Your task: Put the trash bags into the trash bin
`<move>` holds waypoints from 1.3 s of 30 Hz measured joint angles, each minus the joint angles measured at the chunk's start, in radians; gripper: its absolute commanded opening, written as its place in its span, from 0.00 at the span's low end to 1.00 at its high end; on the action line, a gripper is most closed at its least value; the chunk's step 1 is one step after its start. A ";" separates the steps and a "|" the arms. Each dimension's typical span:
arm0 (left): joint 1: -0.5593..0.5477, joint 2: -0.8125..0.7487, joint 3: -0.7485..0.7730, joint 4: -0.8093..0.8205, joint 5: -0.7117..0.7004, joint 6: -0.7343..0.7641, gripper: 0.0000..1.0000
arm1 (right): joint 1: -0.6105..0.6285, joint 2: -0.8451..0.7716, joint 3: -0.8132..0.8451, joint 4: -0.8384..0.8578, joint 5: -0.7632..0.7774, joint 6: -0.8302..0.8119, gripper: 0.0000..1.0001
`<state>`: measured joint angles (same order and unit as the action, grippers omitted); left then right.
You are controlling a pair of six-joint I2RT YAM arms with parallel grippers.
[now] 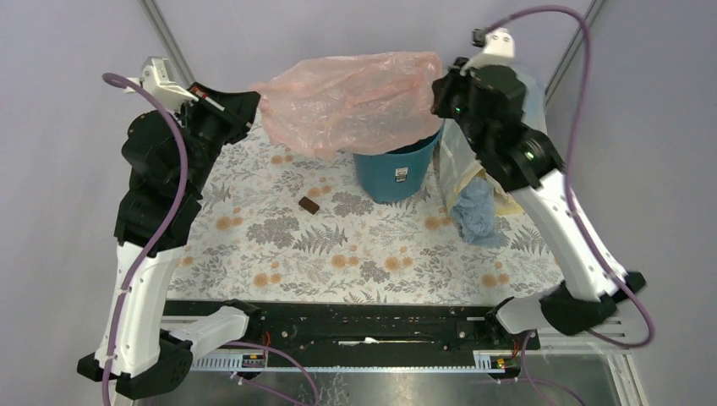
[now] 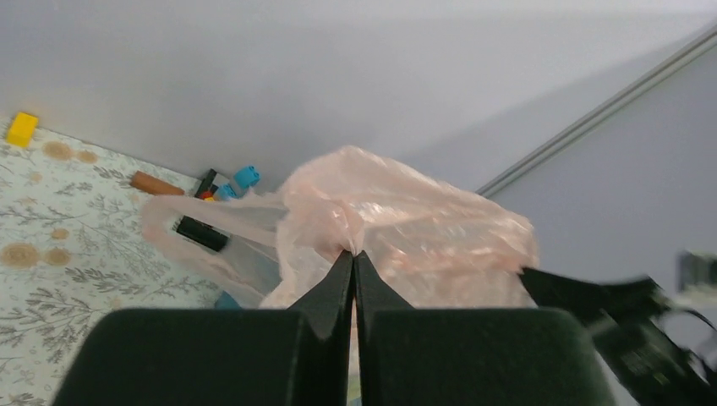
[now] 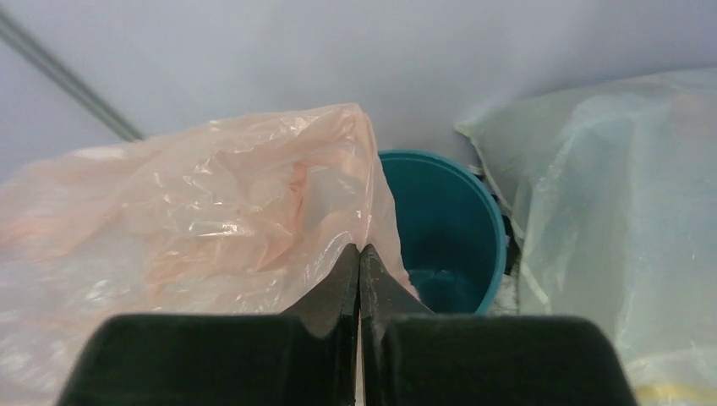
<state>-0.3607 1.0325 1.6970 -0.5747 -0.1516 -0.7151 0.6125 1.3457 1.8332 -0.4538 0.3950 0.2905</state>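
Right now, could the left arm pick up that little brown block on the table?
Probably not yet: the left pincer is shut on the pink bag, shared with the right pincer. The brown block lies uncovered below, but the bag must be released first.

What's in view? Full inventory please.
tablecloth: 1, floral grey and orange, under everything
bin: 1, teal, far centre, white sticker on side
pink bag: 1, see-through pink, stretched above bin, pinched at both ends
clear bag: 1, clear, right of bin, something blue at its base
brown block: 1, brown, left of bin, nearer
yellow block: 1, yellow, tablecloth edge, left wrist view
left gripper: 1, black, shut on pink bag
right gripper: 1, black, shut on pink bag
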 measured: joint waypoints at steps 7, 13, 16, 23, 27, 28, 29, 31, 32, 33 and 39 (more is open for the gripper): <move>0.000 0.031 -0.023 0.088 0.132 -0.020 0.00 | -0.109 0.300 0.146 -0.077 0.003 0.001 0.00; -0.011 0.108 -0.029 0.224 0.330 -0.060 0.00 | -0.183 0.446 0.156 -0.136 -0.060 0.019 0.28; -0.061 0.158 -0.031 0.258 0.358 -0.069 0.00 | -0.197 0.511 0.210 -0.195 -0.111 0.020 0.61; -0.235 0.263 -0.020 0.306 0.361 -0.068 0.00 | -0.201 0.488 0.266 -0.245 -0.180 -0.007 0.70; -0.258 0.314 -0.007 0.307 0.345 -0.065 0.00 | -0.201 0.396 0.237 -0.223 -0.238 -0.034 0.64; -0.261 0.321 -0.003 0.306 0.341 -0.064 0.00 | -0.201 0.378 0.229 -0.213 -0.258 -0.039 0.61; -0.263 0.328 0.003 0.307 0.336 -0.064 0.00 | -0.201 0.360 0.223 -0.200 -0.283 -0.042 0.57; -0.267 0.336 0.016 0.309 0.330 -0.064 0.00 | -0.201 0.355 0.222 -0.176 -0.316 -0.044 0.52; -0.270 0.339 0.026 0.314 0.329 -0.064 0.00 | -0.201 0.361 0.222 -0.165 -0.338 -0.044 0.49; -0.272 0.341 0.032 0.320 0.327 -0.064 0.00 | -0.201 0.371 0.222 -0.158 -0.358 -0.043 0.46; -0.289 0.378 0.077 0.370 0.327 -0.064 0.00 | -0.201 0.506 0.206 -0.138 -0.457 -0.029 0.53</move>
<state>-0.6495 1.4105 1.7741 -0.2050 0.1749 -0.7792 0.4118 1.8519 2.0392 -0.5922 -0.0624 0.2619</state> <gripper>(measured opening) 0.002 0.481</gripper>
